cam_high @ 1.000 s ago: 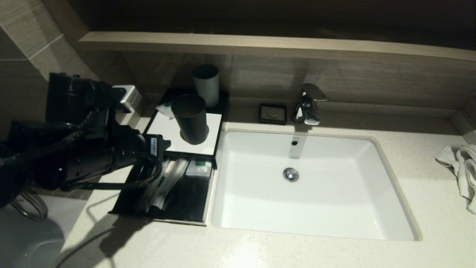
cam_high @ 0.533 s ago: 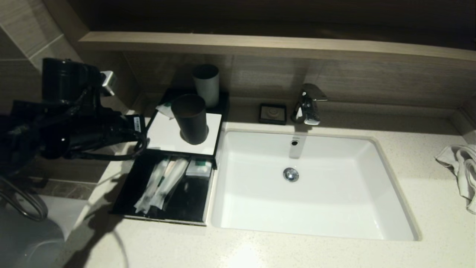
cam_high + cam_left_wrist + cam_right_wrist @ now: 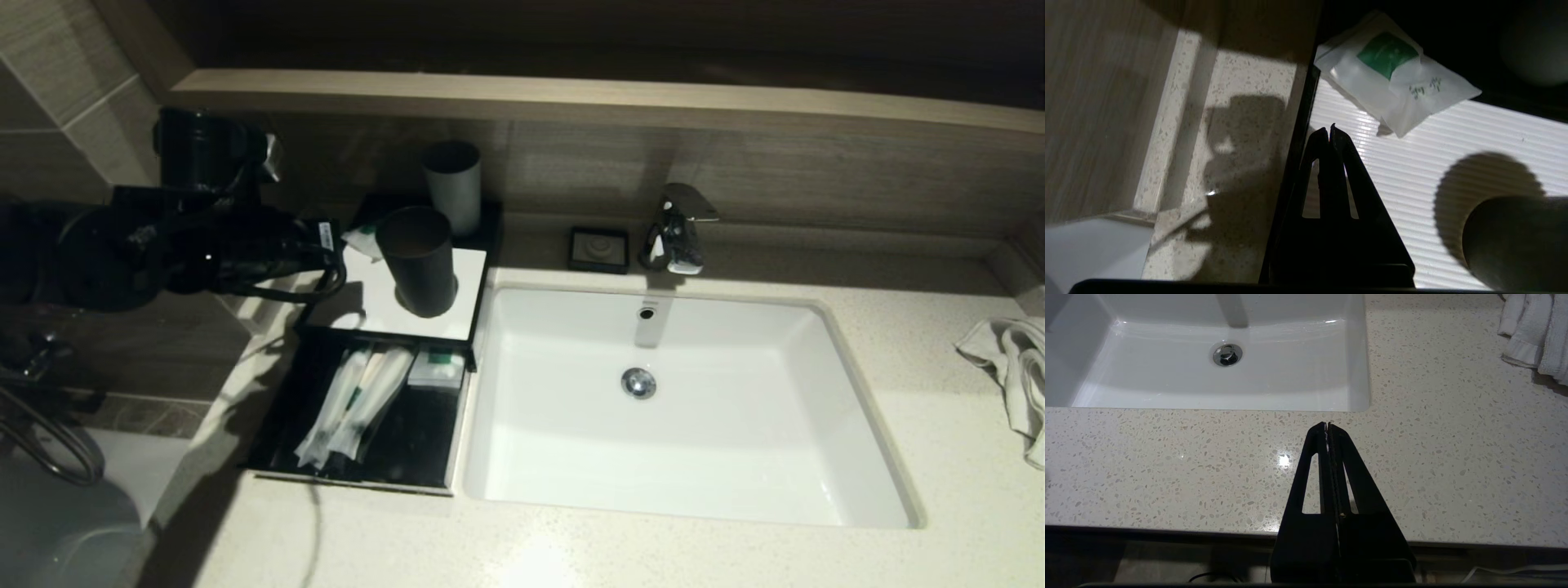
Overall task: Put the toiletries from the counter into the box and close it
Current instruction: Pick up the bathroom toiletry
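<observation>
The black box (image 3: 482, 245) stands left of the sink, with its white top panel (image 3: 363, 294) and its front drawer (image 3: 412, 449) pulled out. Two long sachets (image 3: 351, 404) and a small squarish sachet (image 3: 437, 369) lie in the drawer. Another squarish sachet (image 3: 359, 238) with a green label lies on the box's back left corner, and it also shows in the left wrist view (image 3: 1392, 81). My left gripper (image 3: 1329, 129) is shut and empty over the panel's left edge, just short of that sachet. My right gripper (image 3: 1327, 424) is shut and empty over the counter (image 3: 1167, 465) in front of the sink.
A black cup (image 3: 418, 261) stands on the white panel and a grey cup (image 3: 453, 186) stands behind it. The white sink (image 3: 816, 457), a faucet (image 3: 678, 229), a small black soap dish (image 3: 599, 248) and a white towel (image 3: 1012, 367) lie to the right.
My left arm has moved back from over the open drawer to the box's back left corner. The sachets in the drawer now show fully.
</observation>
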Motion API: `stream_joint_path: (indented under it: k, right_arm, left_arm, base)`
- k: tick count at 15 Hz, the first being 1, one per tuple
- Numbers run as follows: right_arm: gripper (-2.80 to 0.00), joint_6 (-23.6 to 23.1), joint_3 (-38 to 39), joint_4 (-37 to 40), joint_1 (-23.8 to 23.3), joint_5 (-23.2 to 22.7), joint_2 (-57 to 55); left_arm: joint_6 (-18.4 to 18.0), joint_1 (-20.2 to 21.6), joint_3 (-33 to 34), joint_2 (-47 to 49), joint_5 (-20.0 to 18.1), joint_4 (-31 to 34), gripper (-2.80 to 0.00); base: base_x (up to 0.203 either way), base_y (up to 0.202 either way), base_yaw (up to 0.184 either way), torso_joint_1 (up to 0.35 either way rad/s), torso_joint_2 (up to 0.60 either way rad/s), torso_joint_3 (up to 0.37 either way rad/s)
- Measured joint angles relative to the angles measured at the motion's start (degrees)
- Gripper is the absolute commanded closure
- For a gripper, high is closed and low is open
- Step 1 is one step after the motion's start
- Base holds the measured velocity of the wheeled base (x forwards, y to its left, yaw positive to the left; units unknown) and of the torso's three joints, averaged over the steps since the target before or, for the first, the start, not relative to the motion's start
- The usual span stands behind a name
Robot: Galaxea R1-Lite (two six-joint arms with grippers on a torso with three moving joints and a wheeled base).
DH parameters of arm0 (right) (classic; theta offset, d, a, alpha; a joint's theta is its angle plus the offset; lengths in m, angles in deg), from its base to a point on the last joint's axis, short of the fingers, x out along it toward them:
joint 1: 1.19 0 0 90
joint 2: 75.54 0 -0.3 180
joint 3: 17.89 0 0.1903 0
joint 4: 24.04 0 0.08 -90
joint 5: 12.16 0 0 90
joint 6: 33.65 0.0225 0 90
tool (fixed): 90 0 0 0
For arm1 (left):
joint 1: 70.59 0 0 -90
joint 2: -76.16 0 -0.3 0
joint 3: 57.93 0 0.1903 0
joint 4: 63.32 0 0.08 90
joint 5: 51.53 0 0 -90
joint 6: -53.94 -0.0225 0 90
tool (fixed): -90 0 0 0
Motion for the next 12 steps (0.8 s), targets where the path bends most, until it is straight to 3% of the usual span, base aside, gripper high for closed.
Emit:
stream_joint_path:
  k: [4,9,12]
  right_arm:
    - [0.00,0.00,0.00,-0.02,0.00,0.00,0.00]
    - [0.00,-0.02,0.00,-0.02,0.00,0.00,0.00]
    - [0.00,-0.02,0.00,-0.02,0.00,0.00,0.00]
  left_arm:
    - [2.36,2.14,-3.19,1.91,-3.45,0.02,0.00]
    - [7.67,5.48,-4.10,2.38,-13.47,0.13,0.00]
    - [9.35,5.79,-4.18,2.93,-16.99,-0.51,0.00]
  base:
    - [0.000,0.000,0.000,0.000,0.00,0.000]
    - [0.000,0.000,0.000,0.000,0.00,0.000]
    - [0.000,0.000,0.000,0.000,0.00,0.000]
